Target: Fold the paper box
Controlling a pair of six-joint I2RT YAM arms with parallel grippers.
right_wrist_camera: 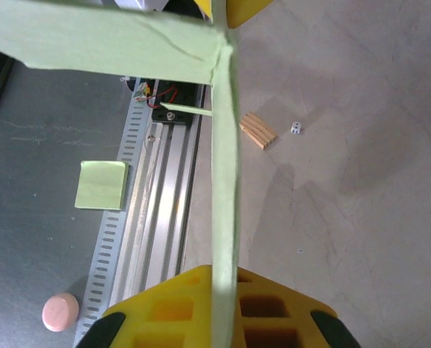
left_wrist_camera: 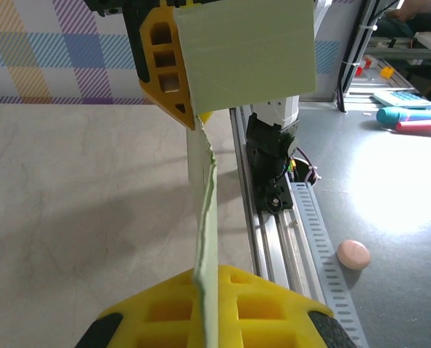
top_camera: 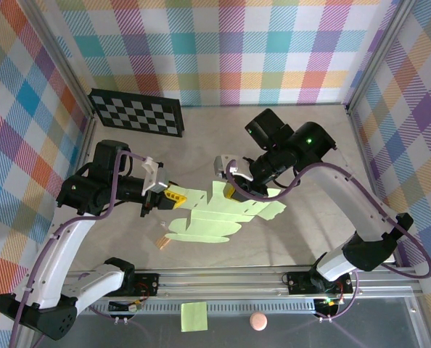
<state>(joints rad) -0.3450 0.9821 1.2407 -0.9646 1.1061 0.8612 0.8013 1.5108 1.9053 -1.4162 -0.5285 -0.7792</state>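
The paper box hangs over the middle of the table, a little toward the near edge, held off the surface between the two arms. It is a flat, pale green die-cut sheet with scalloped flaps along its near side and its long axis running left to right.

The left gripper is closed on the sheet's left end. In the left wrist view its yellow fingers meet with the card pinched edge-on between them, and no gap shows. The right gripper is clamped the same way on the far edge of the sheet, right of centre. There the card runs as a thin green strip straight up from the pressed fingers, and a folded-over band crosses the top of that view.

A checkerboard panel leans at the table's far left corner. A small wooden block lies near the near edge, left of centre, with a tiny white die just beside it – apart, not touching. Beyond the metal rail that lines the near edge, a sticky note and a pink disc rest on the grey shelf.
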